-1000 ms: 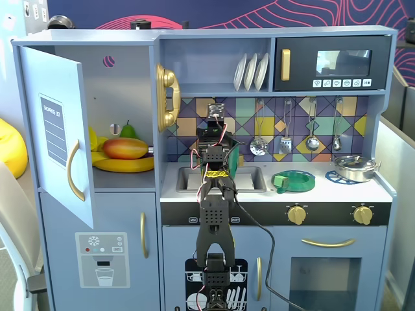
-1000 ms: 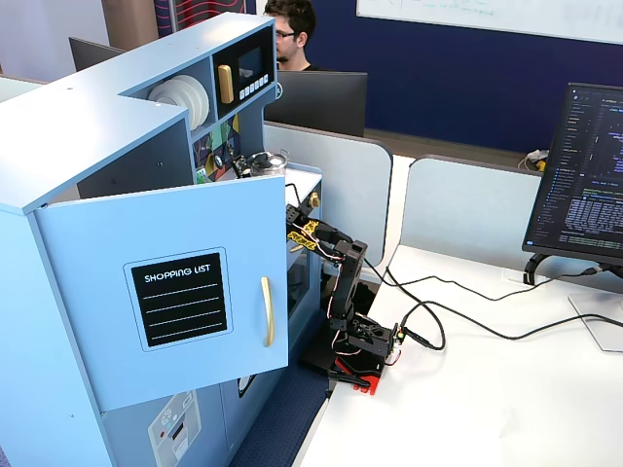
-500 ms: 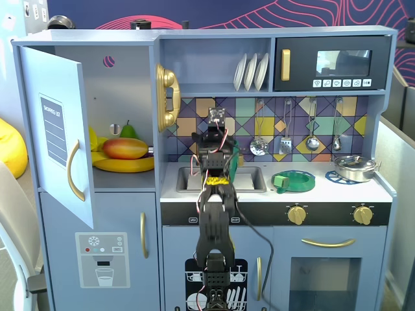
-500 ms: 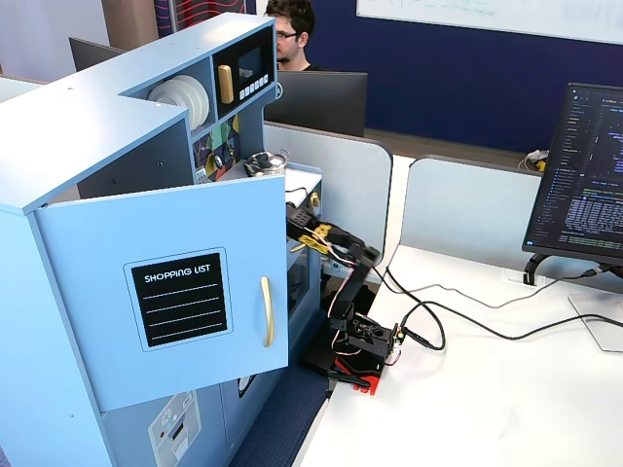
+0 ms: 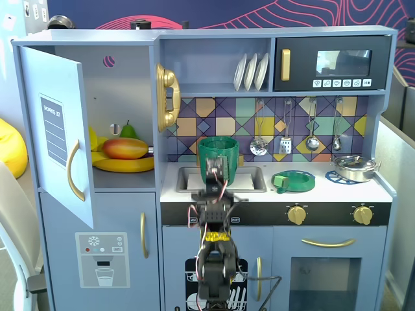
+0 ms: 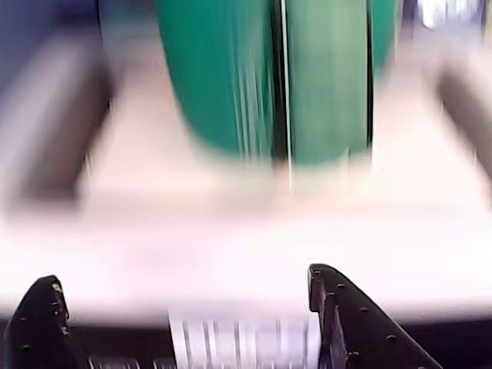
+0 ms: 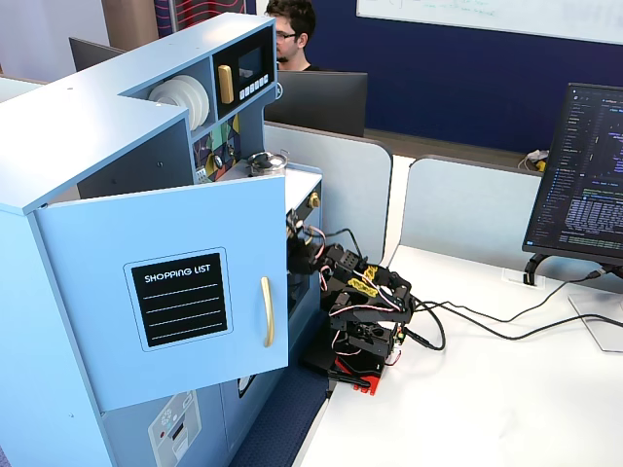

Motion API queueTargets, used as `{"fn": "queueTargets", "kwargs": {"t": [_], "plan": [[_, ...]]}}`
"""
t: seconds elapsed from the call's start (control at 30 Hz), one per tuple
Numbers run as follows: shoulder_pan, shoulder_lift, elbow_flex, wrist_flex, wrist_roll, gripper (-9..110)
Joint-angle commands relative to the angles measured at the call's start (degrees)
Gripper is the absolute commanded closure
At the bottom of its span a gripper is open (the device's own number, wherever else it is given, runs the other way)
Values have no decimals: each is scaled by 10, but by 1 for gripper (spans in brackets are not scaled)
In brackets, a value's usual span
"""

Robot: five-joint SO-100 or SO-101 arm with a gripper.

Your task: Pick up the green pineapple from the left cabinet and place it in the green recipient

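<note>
Left cabinet (image 5: 120,116), door (image 5: 58,136) swung open; on its shelf a mango (image 5: 124,148) lies on bananas (image 5: 123,164), a green pear (image 5: 129,130) at the mango's 12 o'clock; no green pineapple discernible; gripper (image 6: 184,307) at the counter (image 5: 170,189) edge, fingers spread, nothing between them; green recipient (image 5: 218,155) upright in the sink at its 12 o'clock; flat green dish (image 5: 294,181) at the recipient's 4 o'clock.

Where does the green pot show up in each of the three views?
A fixed view, from the front: the green pot stands in the sink, just left of centre, partly behind the arm.
Wrist view: the pot fills the top centre, blurred, its strap handle facing the camera.
A fixed view, from the side: not visible; the open cabinet door blocks that area.
Shared landmark: the cabinet door with the shopping-list label, in both fixed views.
</note>
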Motion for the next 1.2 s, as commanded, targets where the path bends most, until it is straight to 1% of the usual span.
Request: {"fn": "queueTargets", "kwargs": {"t": [0.0, 0.1, 0.27, 0.4, 0.43, 0.5, 0.53, 0.57, 0.67, 1.0, 1.07, 1.17], "plan": [[13, 80, 77, 38, 13, 68], [17, 123, 125, 83, 25, 69], [28, 124, 193, 110, 47, 71], [14, 124, 200, 221, 85, 76], [13, 124, 200, 253, 75, 78], [13, 124, 200, 330, -17, 79], [16, 124, 200, 359, -42, 79], [19, 124, 200, 379, -36, 79], [20, 124, 200, 427, 47, 79], [13, 125, 201, 620, 58, 80], [16, 125, 201, 617, 94, 80], [26, 125, 201, 619, 80, 80]]}}
